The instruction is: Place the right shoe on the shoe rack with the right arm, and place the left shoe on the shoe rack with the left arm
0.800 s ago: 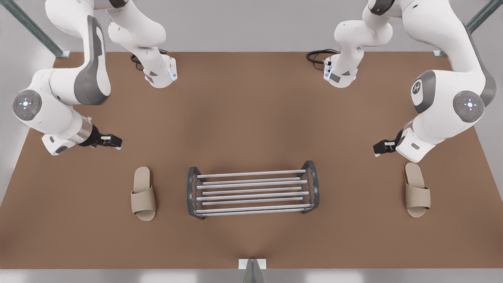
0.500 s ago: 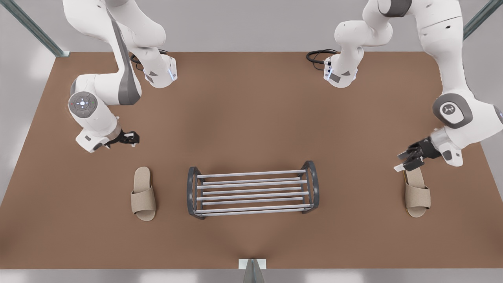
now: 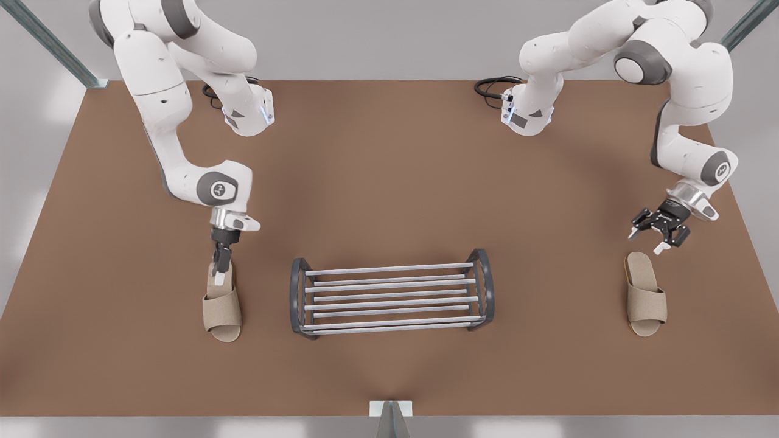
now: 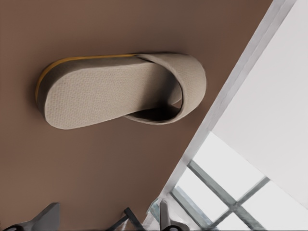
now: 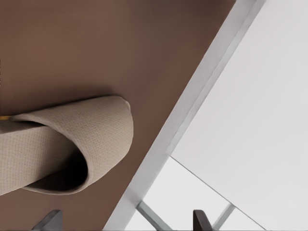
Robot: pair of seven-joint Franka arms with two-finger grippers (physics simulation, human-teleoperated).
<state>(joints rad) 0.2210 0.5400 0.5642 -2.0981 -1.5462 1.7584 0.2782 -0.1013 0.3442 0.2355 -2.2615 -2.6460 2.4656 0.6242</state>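
While the shoe rack (image 3: 389,302) sits bare in the middle of the brown table (image 3: 389,152), silver bars running crossways between its dark arched ends, both beige slippers lie flat on the table on either side of it, toes toward the near edge. Neither one is on the rack yet.

Over on the front view's left, the right shoe (image 3: 223,310) lies just beside the rack's end. The right arm drops steeply from its elbow, wrist pointing almost straight down, and the right gripper (image 3: 219,277) is right at the heel of that slipper. From the side the fingers look like one stack, but the right wrist view shows them (image 5: 48,220) spread apart, with the slipper's toe band (image 5: 72,139) close ahead. Whether a fingertip actually touches the heel, I can't quite make out from here.

On the front view's right, the left shoe (image 3: 646,301) lies well apart from the rack, near the table's side edge. The left arm folds back over itself, forearm coming down and wrist tilted, and the left gripper (image 3: 648,240) hangs just beyond the heel, clear of it, fingers (image 4: 45,216) spread and holding nothing. Its wrist view takes in the whole slipper (image 4: 110,94).
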